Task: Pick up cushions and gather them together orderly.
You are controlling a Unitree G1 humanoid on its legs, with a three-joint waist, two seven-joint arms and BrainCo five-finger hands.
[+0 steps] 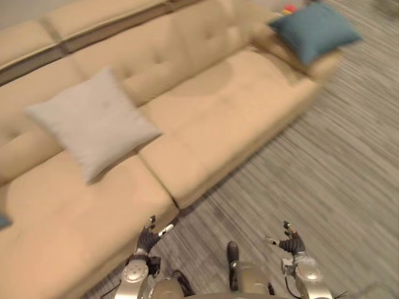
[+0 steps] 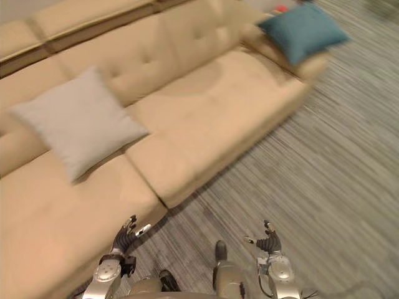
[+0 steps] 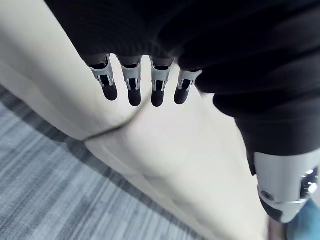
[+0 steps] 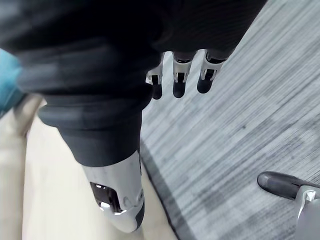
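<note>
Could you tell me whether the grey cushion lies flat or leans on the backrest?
Leaning: the grey cushion overlaps the sofa backrest, lower corner on the seat.

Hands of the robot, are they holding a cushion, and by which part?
Nothing is held. Left hand and right hand are open; the grey cushion and blue cushion lie on the sofa.

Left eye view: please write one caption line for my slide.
Left hand and right hand open before a sofa bearing a grey cushion and, at its far end, a teal cushion.
</note>
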